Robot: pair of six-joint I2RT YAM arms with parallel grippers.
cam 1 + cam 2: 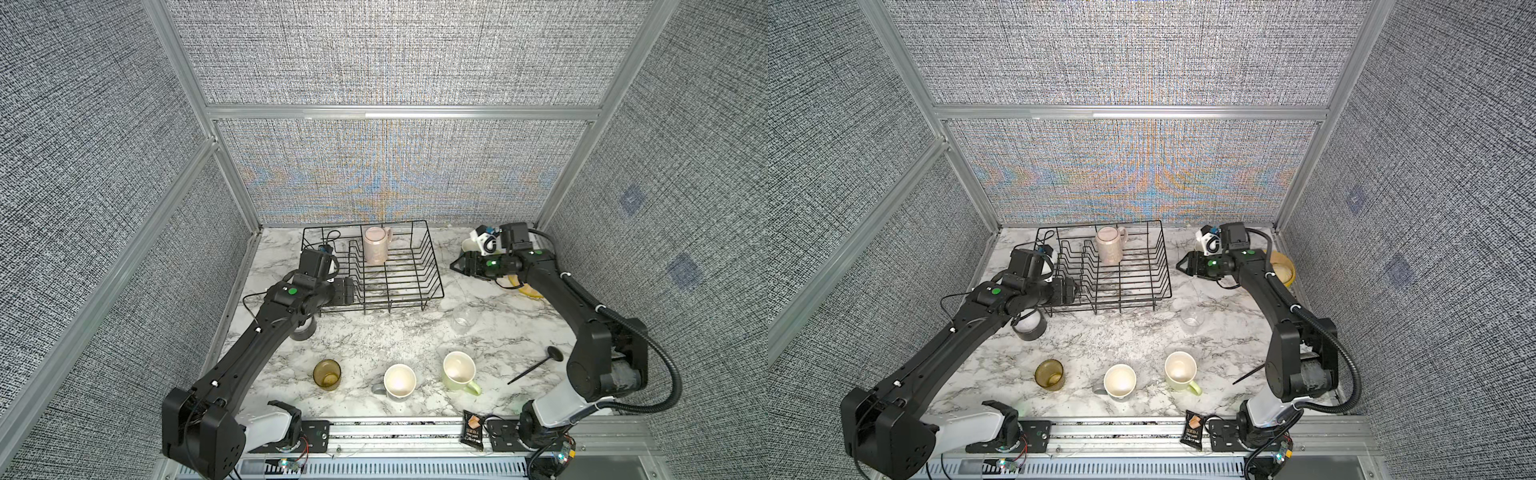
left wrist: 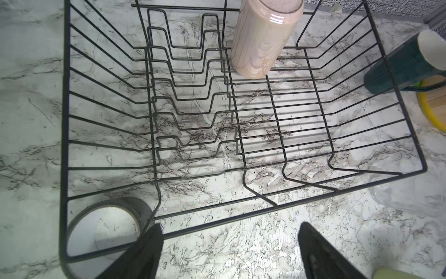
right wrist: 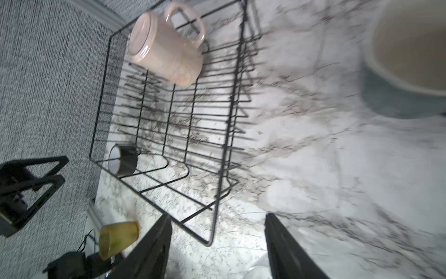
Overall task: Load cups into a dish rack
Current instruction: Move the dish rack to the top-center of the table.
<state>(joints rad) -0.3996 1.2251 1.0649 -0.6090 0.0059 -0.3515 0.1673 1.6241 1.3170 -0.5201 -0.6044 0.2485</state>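
The black wire dish rack [image 1: 432, 266] stands at the back of the marble table. A tall pale pink mug [image 1: 376, 245] stands upside down in its far part. On the table in front are an amber tumbler [image 1: 327, 374], a grey mug [image 1: 399, 381], a pale green mug [image 1: 459, 372] and a small clear glass [image 1: 465, 318]. A dark teal mug [image 2: 395, 67] shows just outside the rack's right side. My left gripper [image 2: 231, 241] hangs open over the rack's front left corner, holding nothing. My right gripper [image 3: 217, 241] is open and empty, right of the rack.
A grey tape roll [image 1: 1030, 326] lies under my left arm by the rack's corner. A yellow bowl [image 1: 1281, 268] sits at the back right behind my right arm. A black spoon [image 1: 536, 368] and a snack packet [image 1: 473, 430] lie at the front right.
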